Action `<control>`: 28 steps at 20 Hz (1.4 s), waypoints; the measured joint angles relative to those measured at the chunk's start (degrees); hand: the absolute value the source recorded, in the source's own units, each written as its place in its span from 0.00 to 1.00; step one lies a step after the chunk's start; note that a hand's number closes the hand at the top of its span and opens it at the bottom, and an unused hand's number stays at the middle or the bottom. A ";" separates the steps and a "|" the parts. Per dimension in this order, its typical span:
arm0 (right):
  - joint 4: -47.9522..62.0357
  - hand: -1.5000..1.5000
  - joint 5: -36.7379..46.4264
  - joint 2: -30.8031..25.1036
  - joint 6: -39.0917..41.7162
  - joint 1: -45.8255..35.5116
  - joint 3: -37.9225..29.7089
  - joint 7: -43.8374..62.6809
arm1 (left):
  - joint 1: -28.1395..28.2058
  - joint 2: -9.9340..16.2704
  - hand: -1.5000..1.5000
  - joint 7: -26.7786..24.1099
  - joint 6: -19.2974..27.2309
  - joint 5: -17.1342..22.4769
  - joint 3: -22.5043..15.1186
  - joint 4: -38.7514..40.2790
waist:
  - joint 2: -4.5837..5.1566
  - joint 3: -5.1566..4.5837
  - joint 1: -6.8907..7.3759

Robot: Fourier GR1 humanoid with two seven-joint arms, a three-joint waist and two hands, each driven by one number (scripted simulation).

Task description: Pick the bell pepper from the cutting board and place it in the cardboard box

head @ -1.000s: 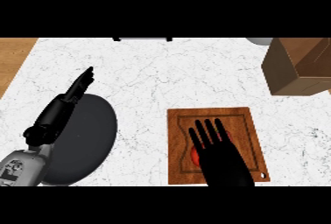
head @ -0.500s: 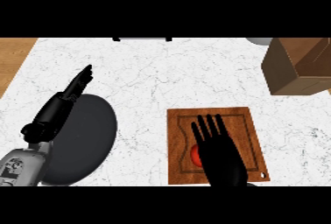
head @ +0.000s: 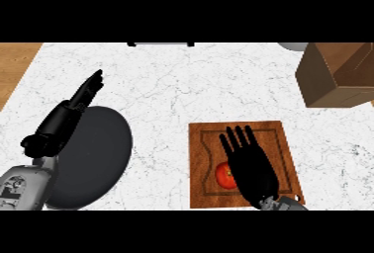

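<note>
The bell pepper lies on the cutting board, low on its left half, mostly hidden under your right hand, whose fingers are straight and spread, holding nothing. Expect it light, smooth-skinned and rounded, likely to roll; wrap fingers and thumb around its widest part. Your left hand rests open over the dark plate. Farther across the tabletop, the cardboard box waits, well apart.
</note>
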 measured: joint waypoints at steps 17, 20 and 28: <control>9.96 1.00 7.54 3.08 -4.10 0.49 -8.40 -9.44 | 1.86 -3.76 0.50 -0.15 -3.36 -4.12 3.42 -1.86 | -0.01 0.00 0.02; 13.21 1.00 8.56 3.28 -7.10 -0.70 -7.87 -13.00 | 1.60 -4.26 0.50 -1.73 -3.70 -4.55 3.73 -0.11 | 0.03 -0.02 0.07; 14.44 1.00 12.27 2.36 -16.71 -0.36 -7.06 -20.32 | 2.46 -5.00 0.50 -1.98 -4.50 -5.59 4.35 -0.42 | -0.13 -0.08 0.04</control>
